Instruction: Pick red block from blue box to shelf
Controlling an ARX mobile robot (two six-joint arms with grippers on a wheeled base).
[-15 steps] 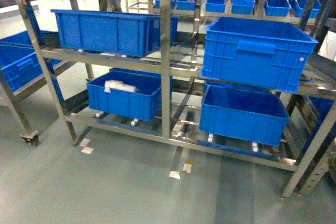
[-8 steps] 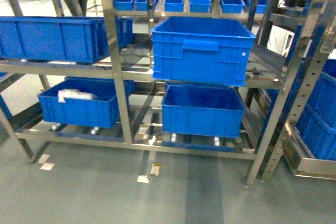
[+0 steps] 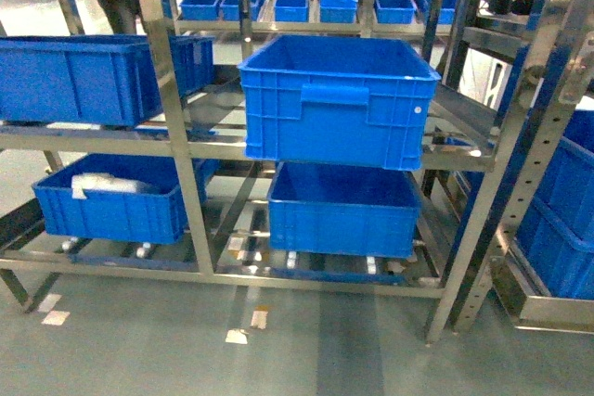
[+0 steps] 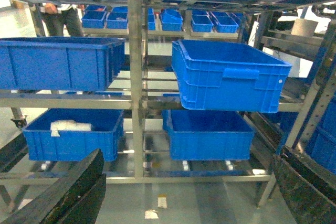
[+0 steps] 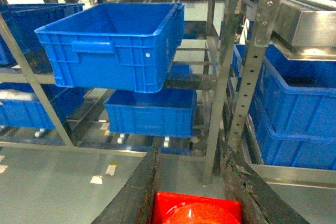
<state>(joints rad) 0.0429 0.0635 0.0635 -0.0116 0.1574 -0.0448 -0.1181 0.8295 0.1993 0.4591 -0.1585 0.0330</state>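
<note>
Red block (image 5: pixel 195 211) sits clamped between the two dark fingers (image 5: pixel 137 192) of our right gripper (image 5: pixel 197 203), at the bottom edge of the right wrist view, its round stud facing up. Our left gripper (image 4: pixel 184 192) holds nothing, its fingers (image 4: pixel 68 192) spread wide at the lower corners of the left wrist view. Ahead of both stands the shelf (image 3: pixel 172 146), its steel tiers carrying bright blue ribbed crates (image 3: pixel 339 99). One lower crate (image 3: pixel 107 201) holds something white (image 3: pixel 107 183). Grey floor (image 3: pixel 306 350) with paper scraps (image 3: pixel 237 336) lies before the shelf.
</note>
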